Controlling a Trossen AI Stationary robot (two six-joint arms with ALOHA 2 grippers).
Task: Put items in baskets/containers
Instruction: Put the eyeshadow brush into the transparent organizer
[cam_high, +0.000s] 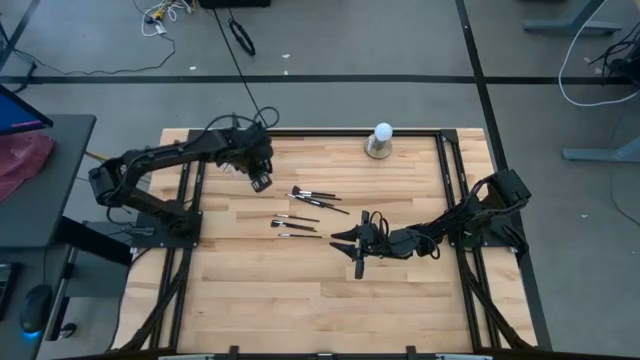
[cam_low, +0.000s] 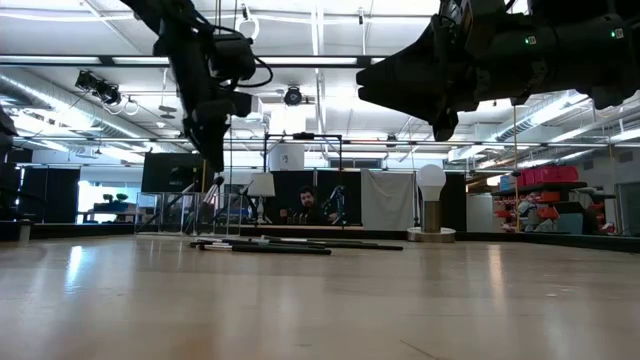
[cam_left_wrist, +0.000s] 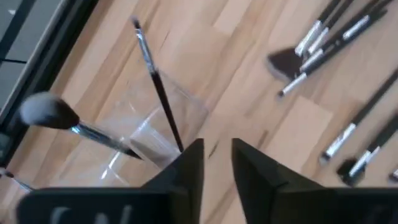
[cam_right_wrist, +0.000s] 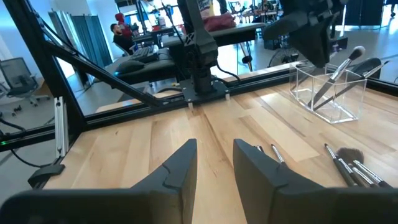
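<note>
Right claw (cam_high: 348, 241) part open, high; left claw (cam_high: 261, 182) above holder (cam_right_wrist: 329, 90).

Left claw (cam_high: 260, 182) and right claw (cam_high: 352, 242) both parted.

Both arms (cam_high: 160, 165) matte black w/ dark wedge-shaped fingers (cam_right_wrist: 180, 168).

From my console the table (cam_high: 300, 290) reads as pale, smooth wood with a soft sheen — the holder (cam_right_wrist: 329, 93) clear glossy plastic, the brushes (cam_left_wrist: 339, 34) matt black with shiny metal ferrules.
</note>
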